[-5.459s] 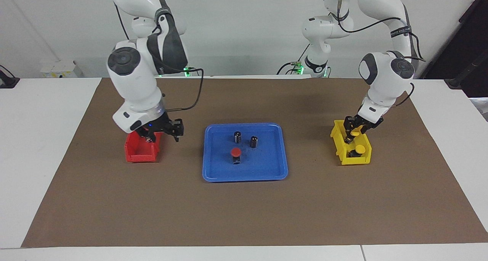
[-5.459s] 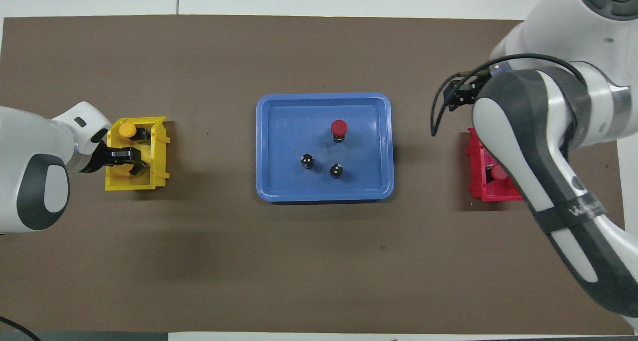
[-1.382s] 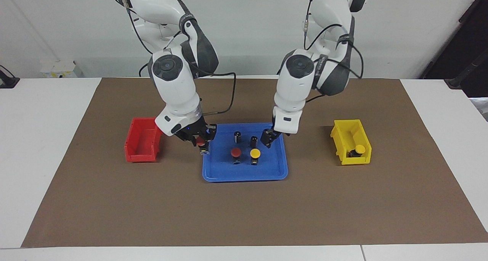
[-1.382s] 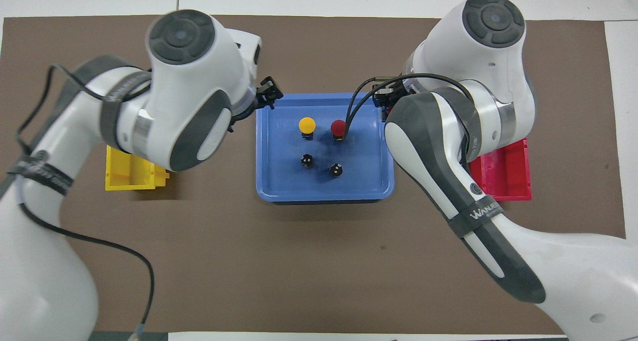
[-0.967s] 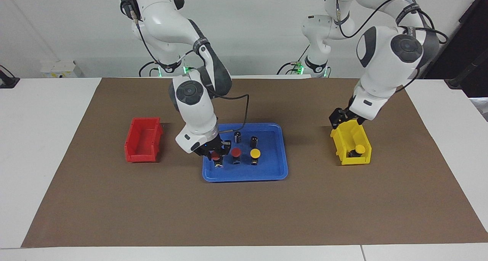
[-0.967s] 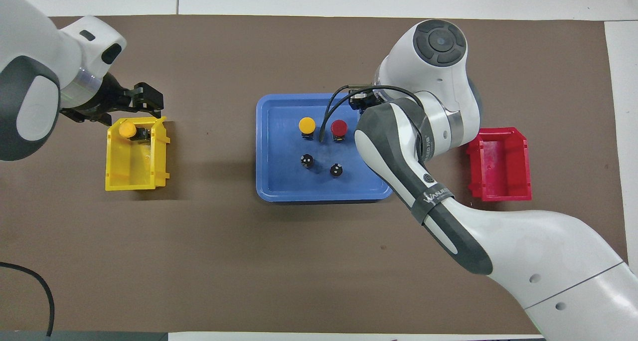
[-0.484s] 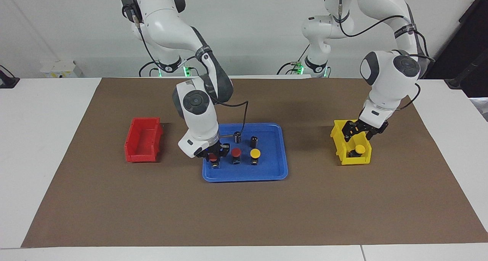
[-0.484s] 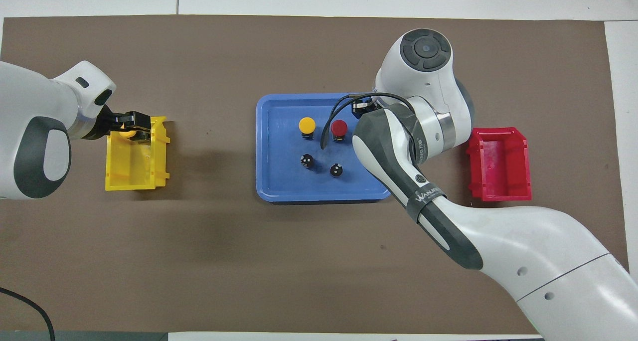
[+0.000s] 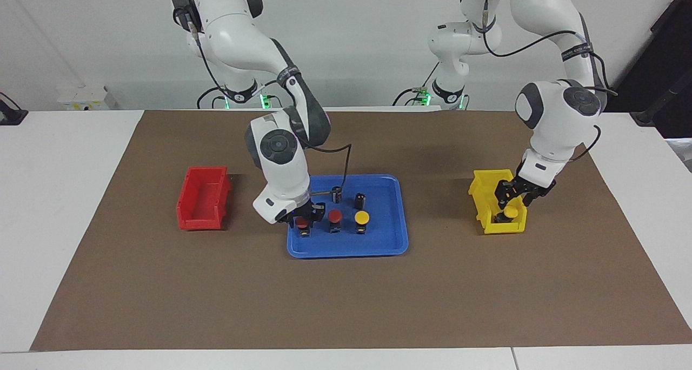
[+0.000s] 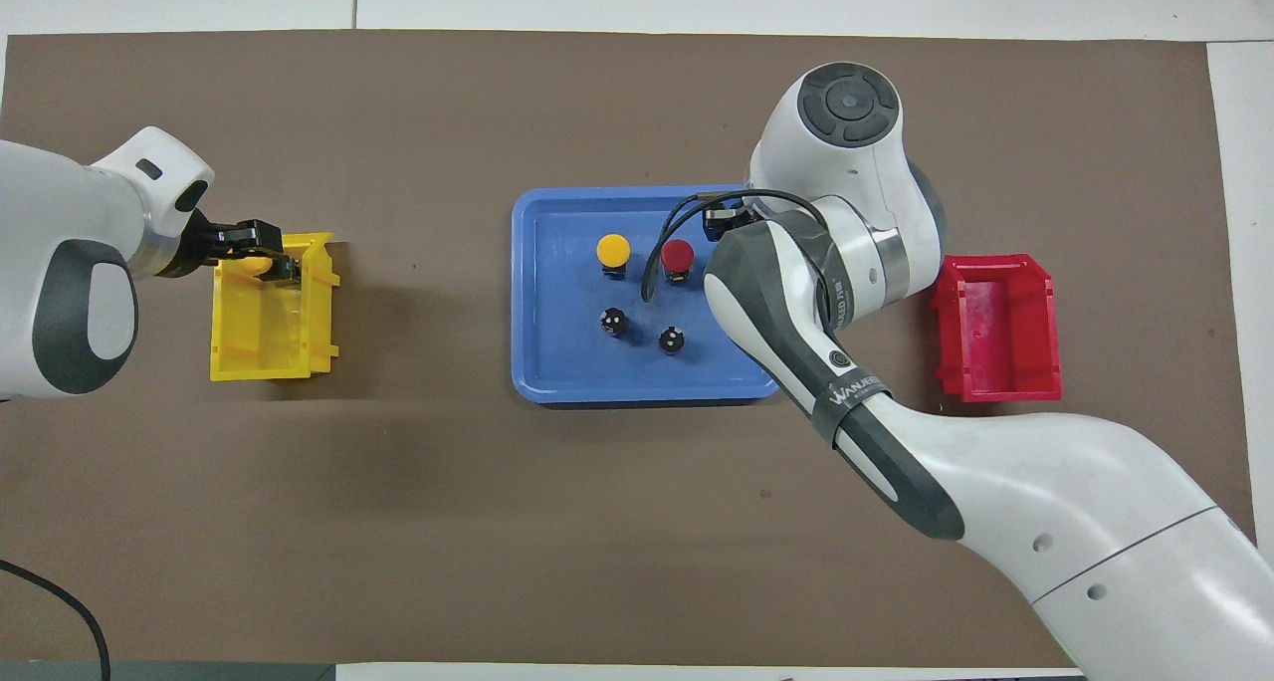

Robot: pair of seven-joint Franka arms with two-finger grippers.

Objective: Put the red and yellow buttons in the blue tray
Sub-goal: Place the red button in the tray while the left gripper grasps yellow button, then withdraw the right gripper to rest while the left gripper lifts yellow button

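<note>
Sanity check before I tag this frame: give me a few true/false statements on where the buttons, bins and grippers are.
1. The red bin has a button in it. False: it is empty.
2. A red button and a yellow button stand side by side in the blue tray. True.
3. The left gripper is over the tray. False: it is down in the yellow bin, at a yellow button.
4. The right gripper is low over the tray, at a second red button. True.
5. Two dark capless cylinders stand in the tray. True.
6. All four buttons are in the tray. False: one yellow button is in the yellow bin.
</note>
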